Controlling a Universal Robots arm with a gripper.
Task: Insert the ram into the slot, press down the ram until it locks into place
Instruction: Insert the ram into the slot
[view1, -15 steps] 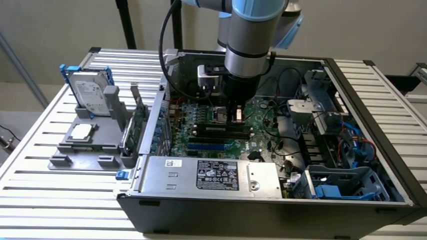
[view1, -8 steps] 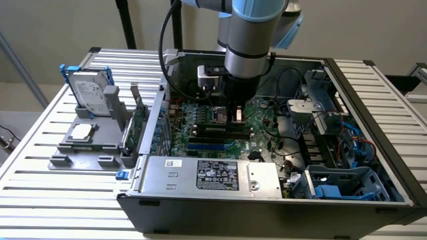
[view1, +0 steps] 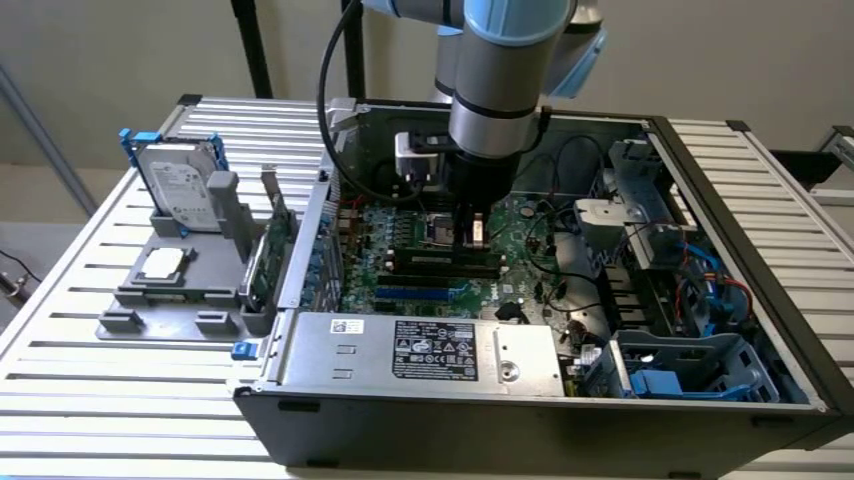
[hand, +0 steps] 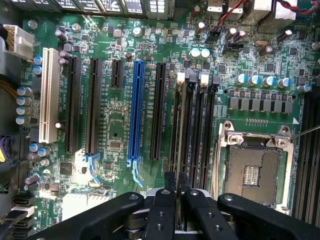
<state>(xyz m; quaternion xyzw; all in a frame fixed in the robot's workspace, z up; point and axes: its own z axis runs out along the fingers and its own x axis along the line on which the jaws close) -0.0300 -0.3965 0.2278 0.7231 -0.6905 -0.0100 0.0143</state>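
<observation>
arm (view1: 501, 100): silver tube, pale-blue joint caps | black cable (view1: 323, 100) | fingers (hand: 163, 212): black, seemingly bolted

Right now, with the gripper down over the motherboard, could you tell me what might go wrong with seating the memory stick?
1. The gripper appears to hold the ram over four black memory slots packed side by side; a small offset could put it on a neighbouring slot or a ridge.
2. The open processor socket lies right beside them; a slip might hurt its bare contacts.
</observation>
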